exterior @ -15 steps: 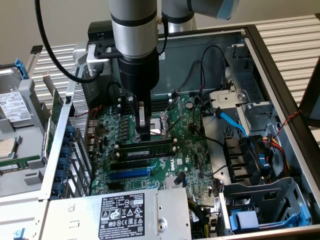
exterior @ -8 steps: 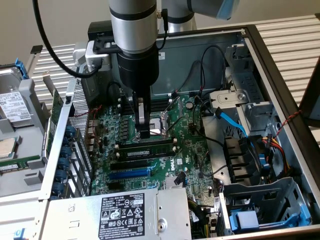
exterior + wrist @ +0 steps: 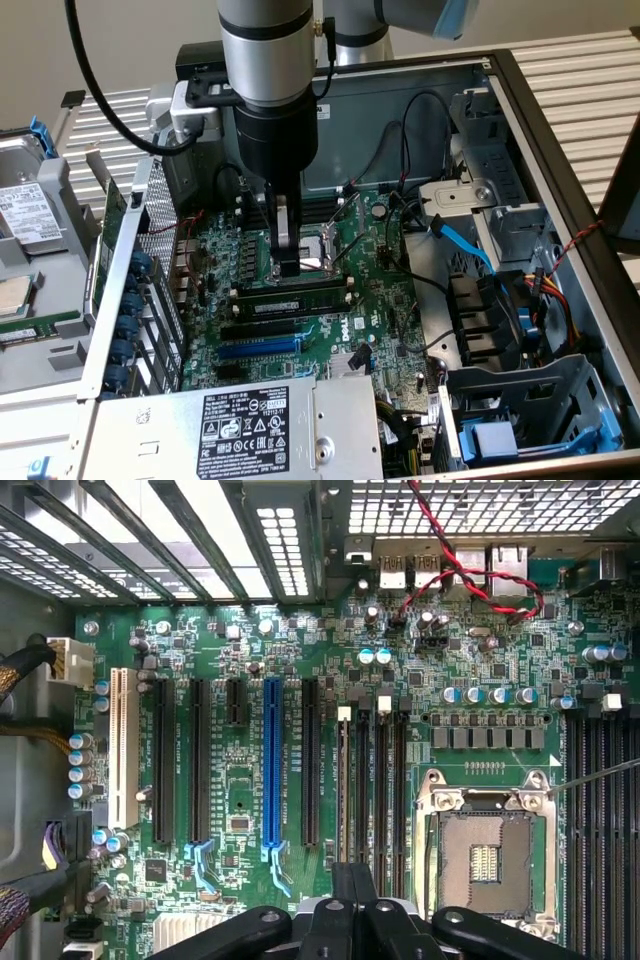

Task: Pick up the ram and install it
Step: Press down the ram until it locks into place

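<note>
Ram (image 3: 290,297) is the long dark green stick with black chips, and it is lying along a black slot on the big green board (image 3: 375,300). It sits between the square chip socket (image 3: 322,243) and the other black slots, and the blue slot (image 3: 258,347) is further off. In the wrist view it shows only as a thin pale edge (image 3: 345,780) in its slot.

The gripper (image 3: 288,268) hangs right over the middle of the ram, just above it or maybe touching it; I cannot tell which. Its fingers (image 3: 352,895) look pressed together, with nothing held between them.

I think picking up is done and the job is at the pushing-in part. I cannot see if the little clips at the ends of the slot have closed. A good push would need to go straight down, not tipped, so both ends sink in the same and the stick does not bend
</note>
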Available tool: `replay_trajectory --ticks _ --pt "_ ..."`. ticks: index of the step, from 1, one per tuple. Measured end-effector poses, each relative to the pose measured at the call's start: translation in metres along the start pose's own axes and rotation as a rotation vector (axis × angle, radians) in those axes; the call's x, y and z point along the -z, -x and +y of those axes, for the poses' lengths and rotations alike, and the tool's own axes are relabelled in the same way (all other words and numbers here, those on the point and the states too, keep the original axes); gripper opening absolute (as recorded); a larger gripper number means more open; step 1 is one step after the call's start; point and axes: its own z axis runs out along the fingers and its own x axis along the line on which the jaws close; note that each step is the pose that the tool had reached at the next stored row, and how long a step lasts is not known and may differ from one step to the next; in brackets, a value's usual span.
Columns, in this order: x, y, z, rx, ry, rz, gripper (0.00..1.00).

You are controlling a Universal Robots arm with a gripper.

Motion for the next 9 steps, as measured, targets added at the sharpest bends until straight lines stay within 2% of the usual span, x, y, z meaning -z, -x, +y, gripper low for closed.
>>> replay_trajectory --ticks 3,9 --pt "0.0000 0.0000 -0.0002 -0.012 0.0003 -0.0004 0.11" --pt "0.0000 0.0001 -0.0002 -0.106 0.0028 -0.0017 0.11"
